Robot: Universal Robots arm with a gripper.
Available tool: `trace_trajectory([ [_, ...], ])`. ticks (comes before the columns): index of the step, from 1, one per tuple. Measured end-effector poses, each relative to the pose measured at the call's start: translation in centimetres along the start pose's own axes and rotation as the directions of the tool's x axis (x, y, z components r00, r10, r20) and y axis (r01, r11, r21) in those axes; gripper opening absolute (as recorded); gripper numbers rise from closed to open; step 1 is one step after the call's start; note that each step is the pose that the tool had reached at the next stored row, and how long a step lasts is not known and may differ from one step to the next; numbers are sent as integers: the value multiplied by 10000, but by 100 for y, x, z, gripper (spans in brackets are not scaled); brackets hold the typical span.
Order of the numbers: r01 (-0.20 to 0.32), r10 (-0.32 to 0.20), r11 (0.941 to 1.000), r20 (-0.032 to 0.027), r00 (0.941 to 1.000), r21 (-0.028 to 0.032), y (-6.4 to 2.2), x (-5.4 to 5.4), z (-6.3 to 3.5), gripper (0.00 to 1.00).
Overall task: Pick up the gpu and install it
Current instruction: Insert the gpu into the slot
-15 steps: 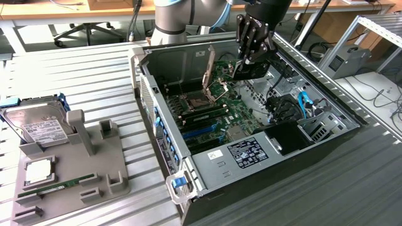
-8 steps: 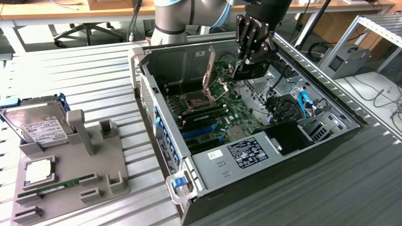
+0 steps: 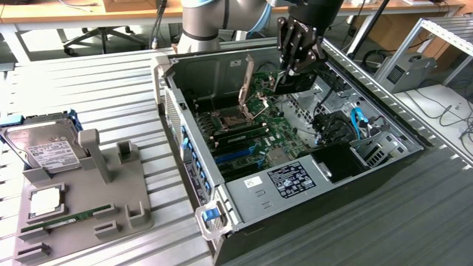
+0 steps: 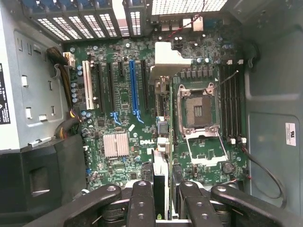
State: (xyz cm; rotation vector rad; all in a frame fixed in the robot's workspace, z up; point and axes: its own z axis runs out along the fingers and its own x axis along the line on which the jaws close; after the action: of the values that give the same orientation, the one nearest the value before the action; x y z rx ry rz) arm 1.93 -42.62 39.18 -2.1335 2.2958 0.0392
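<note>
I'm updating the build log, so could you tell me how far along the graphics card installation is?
Done: the graphics card is picked up and at the open computer case. In hand: the gripper is shut on it, holding it edge-on above the motherboard. Left: seating it; the blue slot is bare.

A hard drive (image 3: 44, 147) stands at the grey holder's (image 3: 111, 194) far corner. A CPU (image 3: 46, 200) lies mid-holder, with a RAM stick (image 3: 68, 216) just beside it.
</note>
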Motion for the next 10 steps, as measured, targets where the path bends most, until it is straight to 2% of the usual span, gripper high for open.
trace_trajectory([
  [10, 281, -281, 9996, -2, 9996, -6, 0, 1, 1, 26],
])
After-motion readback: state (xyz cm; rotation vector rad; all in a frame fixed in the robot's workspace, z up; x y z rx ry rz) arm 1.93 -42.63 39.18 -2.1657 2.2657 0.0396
